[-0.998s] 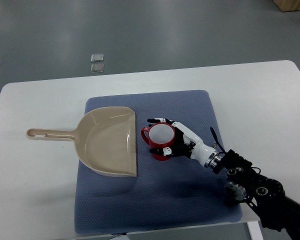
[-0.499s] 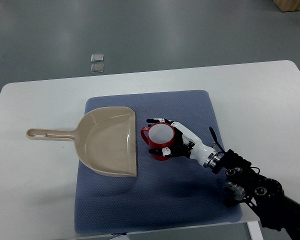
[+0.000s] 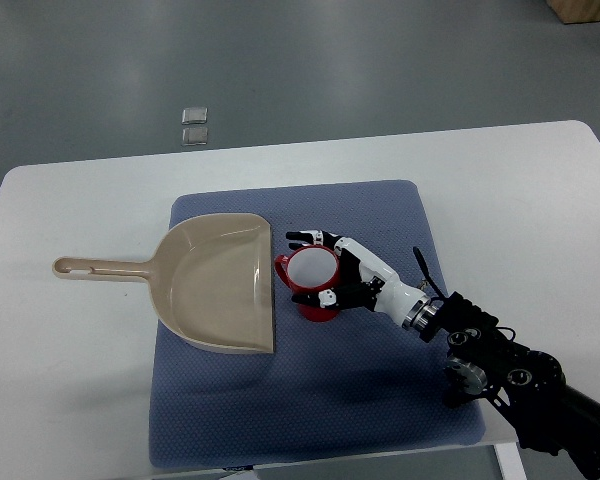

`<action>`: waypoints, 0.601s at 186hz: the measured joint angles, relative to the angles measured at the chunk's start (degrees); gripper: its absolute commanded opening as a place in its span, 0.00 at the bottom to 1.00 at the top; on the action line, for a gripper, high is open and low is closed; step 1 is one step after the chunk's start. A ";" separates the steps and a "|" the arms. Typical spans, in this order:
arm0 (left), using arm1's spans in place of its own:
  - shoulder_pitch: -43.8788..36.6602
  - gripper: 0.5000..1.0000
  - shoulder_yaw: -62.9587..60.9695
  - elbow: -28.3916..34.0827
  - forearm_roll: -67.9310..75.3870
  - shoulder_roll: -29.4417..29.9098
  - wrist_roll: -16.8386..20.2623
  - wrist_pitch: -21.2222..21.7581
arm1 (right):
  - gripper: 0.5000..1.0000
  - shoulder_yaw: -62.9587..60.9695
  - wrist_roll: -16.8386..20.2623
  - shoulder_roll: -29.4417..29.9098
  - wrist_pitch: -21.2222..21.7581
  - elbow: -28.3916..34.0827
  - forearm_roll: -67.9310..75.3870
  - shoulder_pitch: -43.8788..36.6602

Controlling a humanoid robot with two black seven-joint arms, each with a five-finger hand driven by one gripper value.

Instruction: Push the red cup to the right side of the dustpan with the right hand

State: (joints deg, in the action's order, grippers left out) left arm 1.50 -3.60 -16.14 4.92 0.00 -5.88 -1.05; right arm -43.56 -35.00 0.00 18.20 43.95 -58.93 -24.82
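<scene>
- Surface (image 3: pixel 70 200): we note a blue mat (image 3: pixel 380 400), likely grippy, so the cup may drag.
- Dustpan (image 3: pixel 215 290): rigid, open edge facing right.
- Right hand (image 3: pixel 330 272): fingers curled round the cup.
- Red cup (image 3: pixel 310 272): just right of the dustpan; we judge it light, stiff, tippable; push low.

Lab-like room, grey floor (image 3: pixel 280 60), white table (image 3: pixel 540 200)
</scene>
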 measured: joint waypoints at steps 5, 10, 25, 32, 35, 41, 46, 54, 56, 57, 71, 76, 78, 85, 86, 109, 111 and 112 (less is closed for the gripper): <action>0.00 1.00 0.00 0.02 0.00 0.00 0.00 -0.01 | 0.86 0.18 0.00 0.00 -0.06 0.00 -0.01 0.00; 0.00 1.00 0.00 0.02 0.00 0.00 0.00 -0.01 | 0.86 0.31 0.00 0.00 -0.13 0.00 -0.02 0.00; 0.00 1.00 0.01 -0.02 0.00 0.00 0.00 -0.01 | 0.86 0.45 0.00 0.00 -0.29 -0.05 -0.04 0.03; 0.00 1.00 0.01 -0.06 0.00 0.00 0.00 -0.01 | 0.86 0.47 0.00 0.00 -0.32 -0.07 -0.03 0.07; 0.00 1.00 0.01 -0.07 0.00 0.00 0.00 -0.01 | 0.86 0.48 0.00 0.00 -0.33 -0.07 -0.02 0.08; 0.00 1.00 0.01 -0.09 0.00 0.00 0.00 -0.01 | 0.86 0.48 0.00 0.00 -0.33 -0.08 0.05 0.09; 0.00 1.00 0.01 -0.10 0.00 0.00 0.00 -0.01 | 0.86 0.48 0.00 0.00 -0.33 -0.08 0.11 0.10; 0.00 1.00 0.01 -0.10 0.00 0.00 0.00 -0.01 | 0.86 0.49 0.00 0.00 -0.30 -0.08 0.18 0.11; 0.00 1.00 0.01 -0.10 0.00 0.00 0.00 -0.01 | 0.86 0.49 0.00 0.00 -0.29 -0.08 0.18 0.11; 0.00 1.00 0.01 -0.10 0.00 0.00 0.00 -0.01 | 0.86 0.49 0.00 0.00 -0.28 -0.08 0.19 0.11; 0.00 1.00 0.00 -0.10 0.00 0.00 0.00 -0.01 | 0.86 0.49 0.00 0.00 -0.23 -0.08 0.25 0.11; 0.00 1.00 0.00 -0.08 0.00 0.00 0.00 -0.01 | 0.86 0.49 0.00 0.00 -0.23 -0.09 0.25 0.11; 0.00 1.00 0.00 -0.08 0.00 0.00 0.00 -0.01 | 0.86 0.49 0.00 0.00 -0.24 -0.09 0.25 0.11; 0.00 1.00 0.01 -0.06 0.00 0.00 0.00 -0.01 | 0.86 0.49 0.00 0.00 -0.31 -0.09 0.25 0.11; 0.00 1.00 0.00 -0.06 0.00 0.00 0.00 -0.01 | 0.86 0.49 0.00 0.00 -0.33 -0.09 0.25 0.11; 0.00 1.00 0.00 -0.04 0.00 0.00 0.00 -0.01 | 0.86 0.48 0.00 0.00 -0.61 -0.09 0.34 0.12; 0.00 1.00 0.00 -0.04 0.00 0.00 0.00 -0.01 | 0.86 0.47 0.00 0.00 -0.63 -0.09 0.35 0.12; 0.00 1.00 0.00 -0.04 0.00 0.00 0.00 -0.01 | 0.86 0.46 0.00 0.00 -0.63 -0.09 0.35 0.12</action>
State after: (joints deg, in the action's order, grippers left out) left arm 1.49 -3.60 -16.17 4.92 0.00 -5.88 -1.06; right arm -43.10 -35.00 0.00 17.57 43.86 -58.58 -24.70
